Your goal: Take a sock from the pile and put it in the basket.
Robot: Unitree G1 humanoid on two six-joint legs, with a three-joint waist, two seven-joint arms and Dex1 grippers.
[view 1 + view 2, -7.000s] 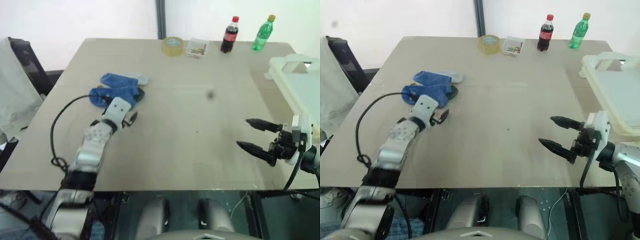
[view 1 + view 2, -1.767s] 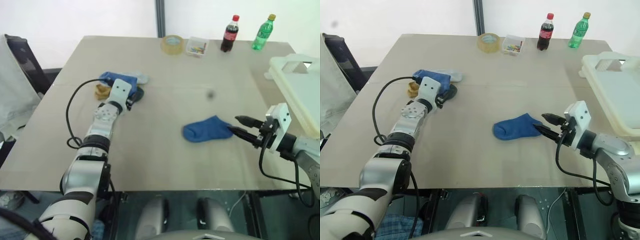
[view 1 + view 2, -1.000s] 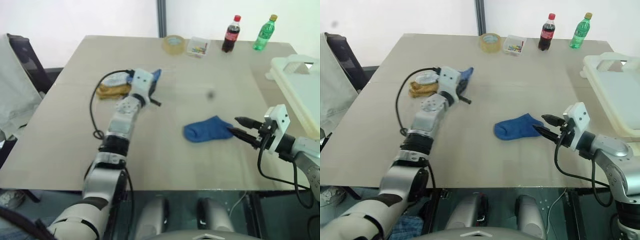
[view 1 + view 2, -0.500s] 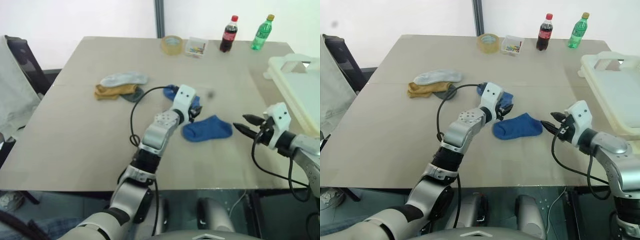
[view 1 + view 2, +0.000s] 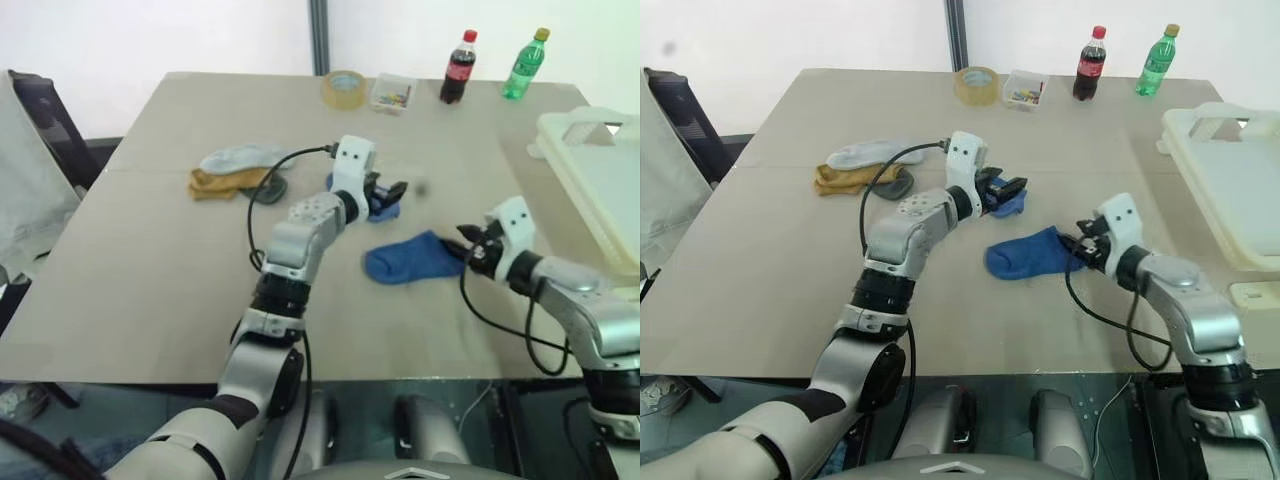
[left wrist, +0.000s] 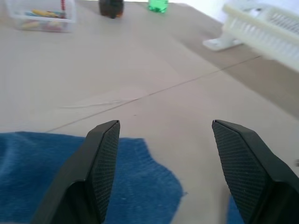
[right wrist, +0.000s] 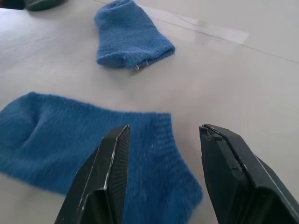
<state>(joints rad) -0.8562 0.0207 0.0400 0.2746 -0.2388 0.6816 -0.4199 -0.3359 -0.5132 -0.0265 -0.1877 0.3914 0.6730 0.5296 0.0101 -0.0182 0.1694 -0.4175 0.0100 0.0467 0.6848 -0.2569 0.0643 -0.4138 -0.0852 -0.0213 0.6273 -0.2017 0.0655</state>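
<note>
- The sock [image 5: 412,258], royal blue and flat on the table [image 5: 150,290], is found near the middle, with its cuff end turned toward the right gripper [image 5: 468,247].
- It is judged to be light, soft and limp; it should fold and droop once lifted, and nothing about it looks fragile or slippery.
- A pinch at the cuff edge, where the knit is doubled, is judged the best hold; the fabric must be gathered off the tabletop, since a flat layer may slide away from the fingers.
- The right gripper is seen with its jaws parted and empty, astride the cuff end in the right wrist view; whether the fingertips touch the fabric cannot be told.
- The left gripper [image 5: 1006,189] is seen spread and empty above a second blue sock [image 5: 1008,205], which lies just beyond the first.
- The pile [image 5: 238,173] is seen well to the left: a pale grey-blue sock [image 5: 240,158], a mustard-yellow one and a dark grey one.
- The basket [image 5: 1230,190] stands at the table's right edge, well apart from the sock.
- Against half a second ago, the left gripper has been raised off the second blue sock, which is now left on the table.
- Against a second ago, the right gripper has been brought closer to the cuff; the sock itself has not shifted.
</note>
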